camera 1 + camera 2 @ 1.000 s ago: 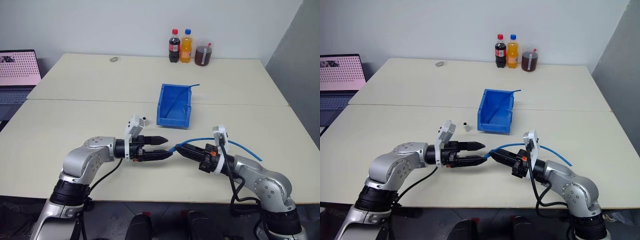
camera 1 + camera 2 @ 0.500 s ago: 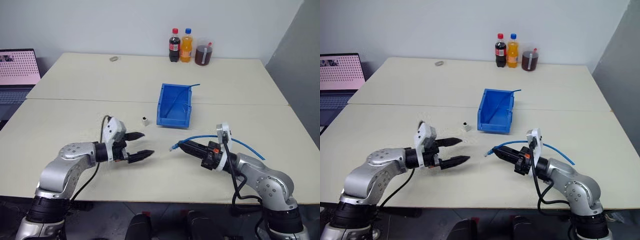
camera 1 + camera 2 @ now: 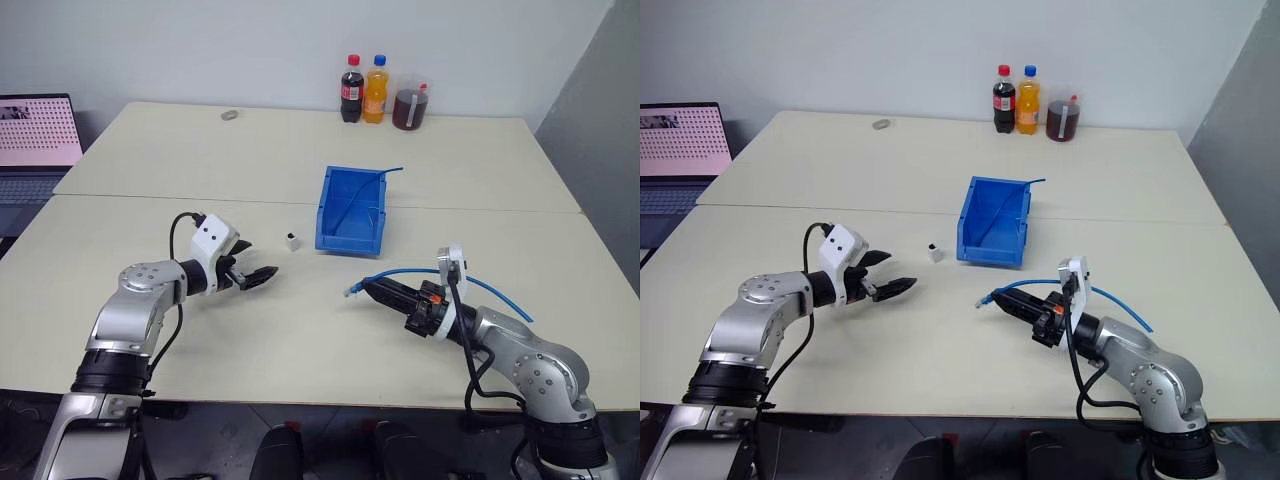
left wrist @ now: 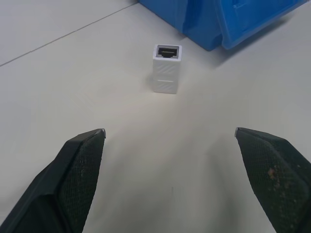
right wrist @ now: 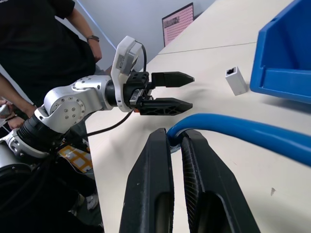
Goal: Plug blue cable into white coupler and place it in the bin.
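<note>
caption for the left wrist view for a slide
Open left end effector faces the upright white coupler on the table, just before the blue bin.

Two cream tables (image 3: 300, 150) abut along a seam running side to side; a plain pale wall (image 3: 250, 45) stands behind; a grey partition (image 3: 600, 120) closes the right side; an open laptop (image 3: 35, 135) with a pink screen sits at far left.
</note>
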Robot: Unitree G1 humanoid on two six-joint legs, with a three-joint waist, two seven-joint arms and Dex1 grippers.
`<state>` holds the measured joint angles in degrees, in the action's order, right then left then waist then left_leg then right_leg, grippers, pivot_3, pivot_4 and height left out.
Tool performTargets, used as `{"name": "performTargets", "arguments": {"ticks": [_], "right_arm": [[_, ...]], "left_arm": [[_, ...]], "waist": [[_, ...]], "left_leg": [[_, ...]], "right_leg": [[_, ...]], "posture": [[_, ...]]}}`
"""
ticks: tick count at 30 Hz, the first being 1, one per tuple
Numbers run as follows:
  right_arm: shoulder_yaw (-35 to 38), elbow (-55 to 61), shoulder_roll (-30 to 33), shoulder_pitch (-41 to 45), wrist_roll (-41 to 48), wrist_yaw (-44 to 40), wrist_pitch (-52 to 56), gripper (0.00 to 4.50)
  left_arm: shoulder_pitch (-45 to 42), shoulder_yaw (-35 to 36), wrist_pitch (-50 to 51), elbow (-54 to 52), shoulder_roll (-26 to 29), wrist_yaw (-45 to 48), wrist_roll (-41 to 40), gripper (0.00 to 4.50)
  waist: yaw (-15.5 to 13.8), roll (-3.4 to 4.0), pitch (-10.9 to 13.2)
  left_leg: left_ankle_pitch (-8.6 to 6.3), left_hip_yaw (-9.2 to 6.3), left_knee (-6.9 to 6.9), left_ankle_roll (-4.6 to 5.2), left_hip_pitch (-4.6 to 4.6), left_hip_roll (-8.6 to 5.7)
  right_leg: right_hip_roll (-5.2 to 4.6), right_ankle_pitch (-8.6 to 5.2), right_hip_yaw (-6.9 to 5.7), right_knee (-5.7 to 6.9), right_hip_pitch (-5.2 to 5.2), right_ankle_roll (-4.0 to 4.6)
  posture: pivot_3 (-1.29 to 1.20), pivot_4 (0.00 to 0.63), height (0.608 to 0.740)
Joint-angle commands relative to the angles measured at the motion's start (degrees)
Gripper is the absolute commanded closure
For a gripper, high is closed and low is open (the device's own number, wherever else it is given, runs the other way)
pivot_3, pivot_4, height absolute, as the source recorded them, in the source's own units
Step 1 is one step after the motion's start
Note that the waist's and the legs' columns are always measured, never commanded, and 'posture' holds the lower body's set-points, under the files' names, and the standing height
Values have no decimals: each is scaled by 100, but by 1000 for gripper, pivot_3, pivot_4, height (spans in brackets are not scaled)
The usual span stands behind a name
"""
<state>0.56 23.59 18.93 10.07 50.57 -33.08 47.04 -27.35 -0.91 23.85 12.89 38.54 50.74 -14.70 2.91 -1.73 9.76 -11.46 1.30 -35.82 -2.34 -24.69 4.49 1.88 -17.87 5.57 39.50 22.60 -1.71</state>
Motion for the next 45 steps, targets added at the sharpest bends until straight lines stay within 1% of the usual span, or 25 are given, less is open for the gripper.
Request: {"name": "performTargets", "arguments": {"ticks": [1,8,13,25,32,37,40,42,43,45], "right_arm": [[64,258,-19,-16,35,75,-126,4500],[21,282,-29,-18,4,144,-173,4500],[17,325,-23,-43,-2,172,-192,4500],[-33,270,-34,7,-29,155,-230,4500],[-86,187,-29,91,-57,135,-279,4500],[-122,179,-27,116,-73,150,-300,4500],[-139,216,-23,84,-78,171,-309,4500],[-144,243,-25,61,-82,187,-309,4500],[-145,249,-27,54,-84,194,-309,4500],[-145,270,-28,32,-95,201,-307,4500]], "left_arm": [[-311,-141,-385,342,-104,90,223,0],[-909,-408,-879,1339,-395,288,521,0],[-1059,-370,-1208,1664,-523,264,632,0],[-1440,-320,-1517,2317,-596,268,768,0],[-1997,-371,-1967,3271,-838,333,931,0],[-2495,-402,-2311,4139,-1043,395,1102,0],[-2686,-404,-2469,4539,-1141,411,1199,503],[-2793,-404,-2557,4780,-1201,408,1261,1009],[-2831,-404,-2585,4866,-1220,434,1286,1140],[-2892,-409,-2661,5020,-1265,426,1349,1624]], "waist": [[-9,0,0],[-28,-1,0],[-22,-1,0],[-36,-1,0],[-72,-2,0],[-98,-2,0],[-99,-3,0],[-98,-3,0],[-98,-3,0],[-99,-3,0]], "left_leg": [[0,-1,-1,0,-2,-1],[0,-2,-5,0,-6,-2],[0,-1,-5,0,-7,-2],[0,-2,-11,0,-8,-2],[0,-2,-16,0,-9,-4],[0,-2,-18,0,-9,-6],[0,-2,-18,0,-10,-6],[0,-2,-18,0,-10,-6],[0,-2,-18,0,-10,-7],[0,-3,-18,0,-10,-7]], "right_leg": [[0,2,0,2,2,2],[2,2,-2,5,4,1],[2,3,0,5,6,1],[3,4,-2,14,7,0],[4,4,-2,19,7,0],[5,4,-2,20,7,-1],[5,5,-2,21,7,-1],[5,5,-2,22,8,-1],[5,5,-2,24,8,-1],[5,5,-3,27,9,-1]], "posture": [[0,150,740],[0,150,740],[0,150,740],[0,150,740],[0,150,740],[0,150,740],[0,150,740],[0,150,740],[0,150,740],[0,150,740]]}}
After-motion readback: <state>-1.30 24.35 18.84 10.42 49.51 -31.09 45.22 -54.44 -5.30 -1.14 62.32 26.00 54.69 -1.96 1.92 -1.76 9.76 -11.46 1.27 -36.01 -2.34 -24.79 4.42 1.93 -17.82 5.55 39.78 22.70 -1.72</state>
